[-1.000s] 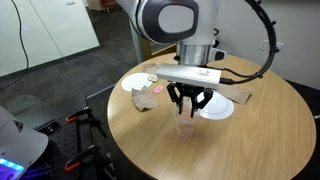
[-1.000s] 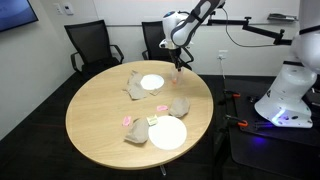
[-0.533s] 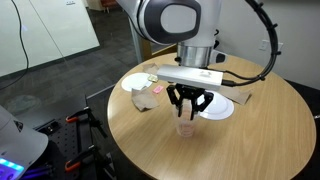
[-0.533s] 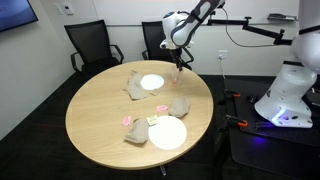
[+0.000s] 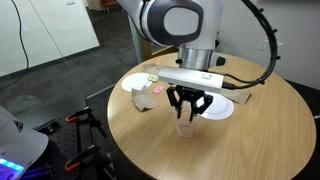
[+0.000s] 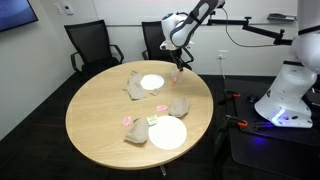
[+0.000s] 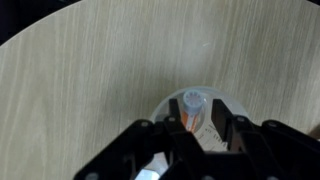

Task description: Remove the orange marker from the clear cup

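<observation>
The orange marker (image 7: 195, 112) stands inside the clear cup (image 7: 216, 98), its pale end pointing up toward the wrist camera and its orange barrel showing below the rim. The cup is upright on the round wooden table (image 5: 140, 140), near the table's edge in an exterior view.

Directly above the cup hangs the gripper (image 5: 187, 110), pointing down at a slight tilt. Its jaws are drawn partway in, one on each side of the marker in the wrist view. I cannot tell whether the pads are touching the barrel or are just short of it.

Out from the cup, a white plate (image 5: 224, 108) lies near it on the side away from the table's edge. A crumpled brown paper (image 5: 147, 100) lies well apart from the cup.

The step in hand looks like the grasp itself: the marker is not yet out. The next move calls for a firm pinch on the barrel, without nudging the cup's wall. Then comes a straight lift until the marker's tip clears the rim, so the light cup does not tip or ride up.
</observation>
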Available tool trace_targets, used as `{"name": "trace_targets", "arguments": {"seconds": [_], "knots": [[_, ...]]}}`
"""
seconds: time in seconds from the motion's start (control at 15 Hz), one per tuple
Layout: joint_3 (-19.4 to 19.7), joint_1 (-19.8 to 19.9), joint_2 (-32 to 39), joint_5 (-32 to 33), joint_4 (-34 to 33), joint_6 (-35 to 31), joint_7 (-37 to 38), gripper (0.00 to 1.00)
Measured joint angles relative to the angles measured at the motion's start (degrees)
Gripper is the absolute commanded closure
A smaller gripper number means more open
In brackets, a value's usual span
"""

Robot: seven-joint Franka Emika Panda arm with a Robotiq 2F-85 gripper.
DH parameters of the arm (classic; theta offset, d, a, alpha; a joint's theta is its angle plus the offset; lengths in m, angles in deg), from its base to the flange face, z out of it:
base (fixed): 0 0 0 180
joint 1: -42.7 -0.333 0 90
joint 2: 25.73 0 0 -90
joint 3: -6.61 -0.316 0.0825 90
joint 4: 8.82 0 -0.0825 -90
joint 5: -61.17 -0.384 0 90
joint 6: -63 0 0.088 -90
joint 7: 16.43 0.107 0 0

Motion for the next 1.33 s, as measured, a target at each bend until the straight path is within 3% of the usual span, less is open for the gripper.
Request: {"name": "trace_targets", "arguments": {"seconds": [0.07,0.27,0.4,0.87,1.33], "knots": [[0.0,0.0,0.2,0.0,-0.2,0.2,0.0,0.85],[0.0,0.0,0.9,0.0,-0.8,0.7,0.0,1.0],[0.0,0.0,1.2,0.0,-1.2,1.0,0.0,0.95],[0.0,-0.2,0.9,1.3,-2.2,3.1,1.1,0.95],[-0.1,-1.0,-5.2,5.9,-1.9,10.5,5.9,0.95]]}}
